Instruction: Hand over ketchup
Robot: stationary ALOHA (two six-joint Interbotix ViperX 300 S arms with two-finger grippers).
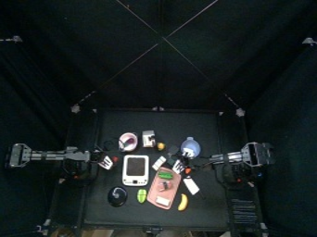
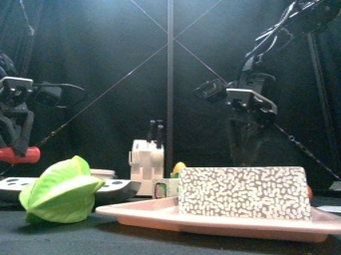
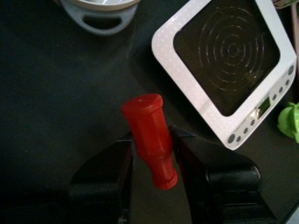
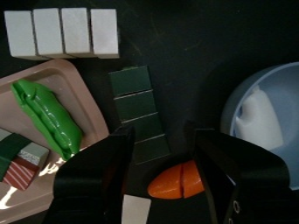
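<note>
— Where is the ketchup bottle [image 3: 152, 140] right now?

— In the left gripper [image 3: 156, 171]. The left wrist view shows the red bottle clamped between the two black jaws, its cap end pointing back toward the wrist. From the front [image 2: 19, 154] it shows as a red shape at the far left, held clear above the table [image 1: 111, 126].

— What lies below it?

— A white toy cooktop [image 3: 228, 66] with a dark ringed panel sits beside the bottle's base, and a grey rimmed dish [image 3: 100, 12] is partly visible further off. A scrap of green [image 3: 288, 121] peeks in at the edge.

— And the right gripper [image 4: 158, 149]?

— Its jaws are spread apart and hold nothing. It hangs over the right side of the table, above a dark green segmented block [image 4: 140, 109] and an orange piece [image 4: 177, 182] that lies between the jaw tips. Nearby are a pink tray [image 4: 70, 83] carrying a green pea pod [image 4: 47, 114], a row of white blocks [image 4: 61, 32], and a pale blue bowl [image 4: 263, 114].

— Anything else on the tray?

— From the front, a black-and-white speckled box [image 2: 245, 192] stands on it, with a green leafy toy [image 2: 64, 189] just to its left.
</note>
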